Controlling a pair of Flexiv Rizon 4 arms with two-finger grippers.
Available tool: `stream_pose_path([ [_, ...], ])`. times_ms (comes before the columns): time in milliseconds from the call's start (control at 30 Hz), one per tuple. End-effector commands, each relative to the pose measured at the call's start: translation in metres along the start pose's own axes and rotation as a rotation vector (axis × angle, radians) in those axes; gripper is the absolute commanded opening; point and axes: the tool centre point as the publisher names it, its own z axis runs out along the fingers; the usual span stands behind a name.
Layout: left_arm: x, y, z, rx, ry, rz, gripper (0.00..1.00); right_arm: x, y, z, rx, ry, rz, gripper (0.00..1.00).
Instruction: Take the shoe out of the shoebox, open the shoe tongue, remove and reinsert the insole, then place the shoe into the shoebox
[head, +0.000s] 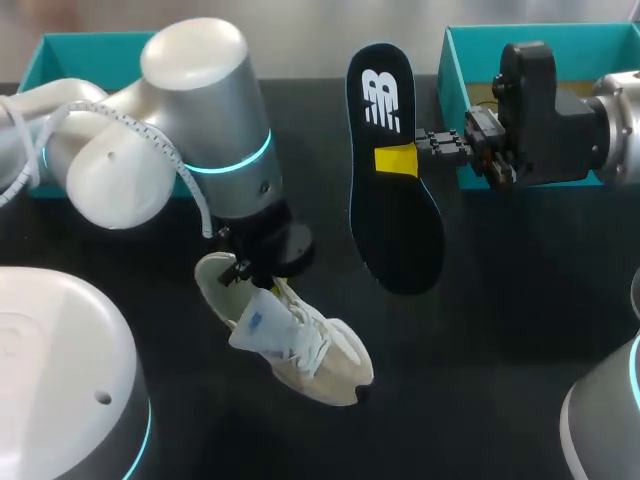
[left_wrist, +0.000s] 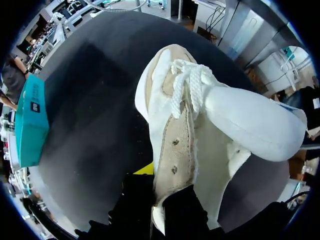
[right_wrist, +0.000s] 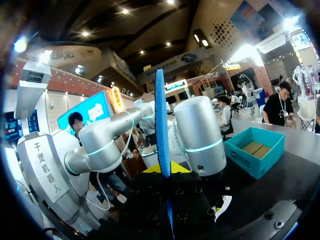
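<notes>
A white lace-up shoe (head: 318, 358) hangs tilted just above the black table, toe toward the front. My left gripper (head: 250, 268) is shut on its heel-side collar; in the left wrist view the shoe (left_wrist: 200, 125) fills the space ahead, its side wall pinched between the dark fingers of the left gripper (left_wrist: 165, 189). The tongue (head: 256, 330) stands pulled out of the opening. A black insole (head: 392, 215) with a white logo is held upright in the air by my right gripper (head: 397, 158), which is shut on its middle. Seen edge-on, the insole (right_wrist: 161, 130) rises from the right gripper (right_wrist: 163, 169).
An open teal shoebox (head: 458, 62) stands at the back right, behind my right arm. A second teal box part (head: 55, 55) lies at the back left, behind my left arm; it also shows as the teal box (left_wrist: 30, 120) and the teal box (right_wrist: 255, 150).
</notes>
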Motion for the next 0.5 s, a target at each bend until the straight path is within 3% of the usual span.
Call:
stream_pose_path([
  [33, 0.003, -0.004, -0.002, -0.017, 0.006, 0.204, 0.0, -0.001, 0.0, 0.003, 0.0, 0.0, 0.0, 0.0],
  [233, 0.021, -0.012, -0.006, -0.06, -0.009, 0.541, 0.0, -0.001, 0.0, 0.003, 0.0, 0.0, 0.0, 0.0],
  [500, 0.021, -0.012, -0.006, -0.06, -0.009, 0.541, 0.0, -0.001, 0.0, 0.003, 0.0, 0.0, 0.0, 0.0],
])
